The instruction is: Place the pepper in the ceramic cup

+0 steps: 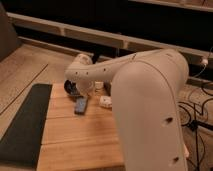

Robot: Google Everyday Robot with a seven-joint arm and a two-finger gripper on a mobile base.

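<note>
The end effector [86,93] is raised over the far left part of the wooden worktop [75,145], at the end of the white arm [145,105], which bends down from the right and covers most of it. From this view I cannot tell if it is wide, narrow or holding something. The pepper does not show anywhere. It is not on the bare wood around the wrist, so I judge that it is either inside the end effector or hidden just behind it. Below the end effector on the left is a dark round vessel [72,90], probably the ceramic cup. Only its edge shows past the wrist. Just in front lies a blue-grey flat block [80,105], with its long axis pointing roughly toward the camera. A small white item [105,101] lies just beside the end effector on the right. If the pepper is held, the coming move turns on a short shift to the left and slightly back, to bring it over the opening of the vessel. How the pepper's long axis lies cannot be read here.
</note>
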